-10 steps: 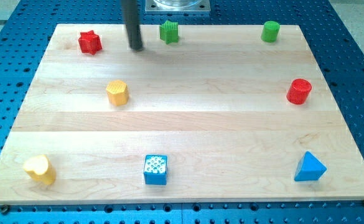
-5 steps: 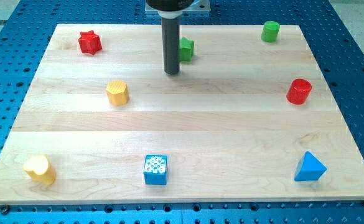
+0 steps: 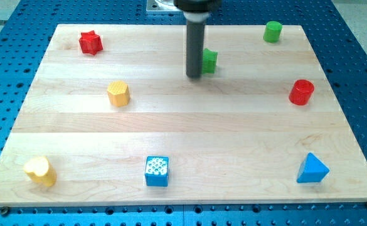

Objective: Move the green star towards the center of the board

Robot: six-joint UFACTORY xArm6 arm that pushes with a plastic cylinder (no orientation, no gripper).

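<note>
On the wooden worktop [image 3: 183, 135], my tip [image 3: 194, 76] stood just above centre, toward 12 o'clock. The green star [image 3: 209, 60] touched the rod at its 2 o'clock side, partly hidden. No pincer existed; nothing was held.

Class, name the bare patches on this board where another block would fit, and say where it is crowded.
Free: the middle band, bordered by yellow block, red cylinder, blue cube and blue triangle. Crowded: upper centre, where my tip sits beside the green star.
</note>
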